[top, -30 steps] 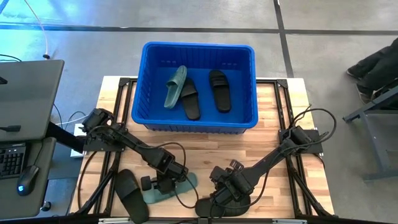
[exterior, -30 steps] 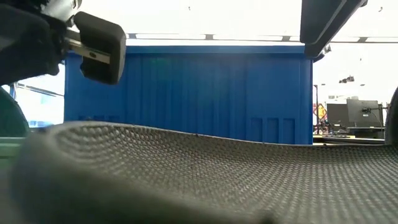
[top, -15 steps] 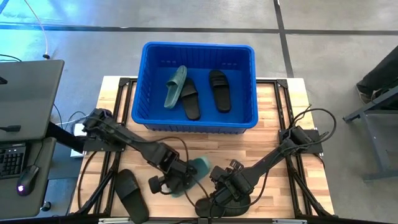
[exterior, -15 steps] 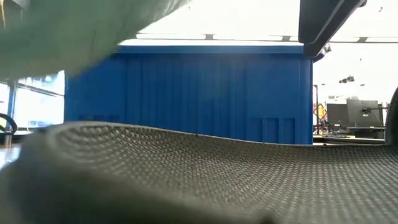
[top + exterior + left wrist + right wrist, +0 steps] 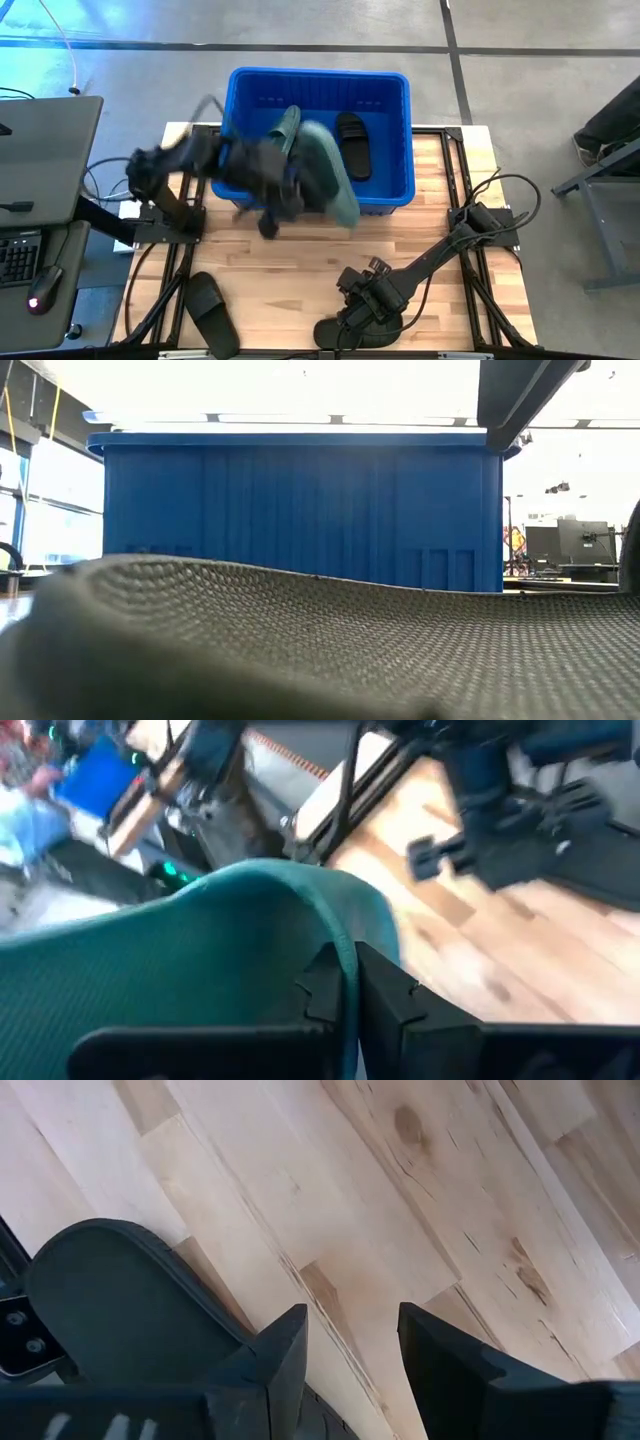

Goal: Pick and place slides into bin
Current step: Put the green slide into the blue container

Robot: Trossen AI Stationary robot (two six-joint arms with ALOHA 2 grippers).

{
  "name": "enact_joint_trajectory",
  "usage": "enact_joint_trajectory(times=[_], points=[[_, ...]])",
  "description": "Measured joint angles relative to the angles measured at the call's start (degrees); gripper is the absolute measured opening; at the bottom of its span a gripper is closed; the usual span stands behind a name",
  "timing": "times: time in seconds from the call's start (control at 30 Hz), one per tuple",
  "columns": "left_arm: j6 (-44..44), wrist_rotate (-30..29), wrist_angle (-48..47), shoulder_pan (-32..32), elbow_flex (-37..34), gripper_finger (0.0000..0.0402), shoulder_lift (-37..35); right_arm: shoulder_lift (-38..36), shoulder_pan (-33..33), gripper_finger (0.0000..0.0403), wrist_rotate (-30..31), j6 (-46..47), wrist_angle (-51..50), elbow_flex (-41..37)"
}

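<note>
Green slide in the air (image 5: pixel 328 180): it hung at the bin's near wall, partly over the rim, pinched edge-on in the left claw (image 5: pixel 345 995), whose fingers stood narrow on the thin sole.

Slides in the bin (image 5: pixel 395 150): a second green slide (image 5: pixel 283 138) and one black slide (image 5: pixel 352 145) showed inside; the carried slide and the arm hid the middle of the bin floor.

Slides left out: one black slide (image 5: pixel 207 311) lay on the counter (image 5: pixel 300 260) well short of the bin on its left side; another black slide (image 5: pixel 120 1310) lay near the counter's front edge, well short of the bin, under the right claw (image 5: pixel 350 1345).

Right claw: it hung low over that black slide with its fingers apart and nothing between them.

Handling, as I judged it: the slides looked light, soft and bendy rubber, not fragile; an edge or the ribbed strap seemed the surest hold, since a flat sole offers little to pinch.

Edges and room: the bin's rolled rim stood tall, so a slide should be lifted clear over it; open floor remained at the bin's right end. The bare counter between the bin and the front slides gave free passage.
</note>
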Motion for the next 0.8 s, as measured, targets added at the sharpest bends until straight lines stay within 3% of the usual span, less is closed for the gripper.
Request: enact_joint_trajectory(times=[0.17,0.3,0.4,0.53,0.8], points=[[-5.2,8.0,-5.9,16.6,-2.5,0.0004,-0.5,0.0,0.0,0.0149,0.3,-1.2,0.4,0.0],[-5.8,8.4,0.3,26.1,-7.0,0.0007,0.4,0.0,0.0,0.0149,2.9,-1.5,0.4,0.0],[-7.8,13.1,9.0,32.2,-11.3,0.0003,0.7,0.0,0.0,0.0149,3.3,-1.5,0.5,0.0],[-11.8,22.1,15.3,38.8,-20.2,0.0006,1.7,0.0,0.1,0.0149,3.2,-1.5,0.8,0.0],[-16.1,23.7,29.2,46.6,-42.1,0.0005,2.3,0.0,0.5,0.0149,4.5,-1.1,1.4,0.0]])
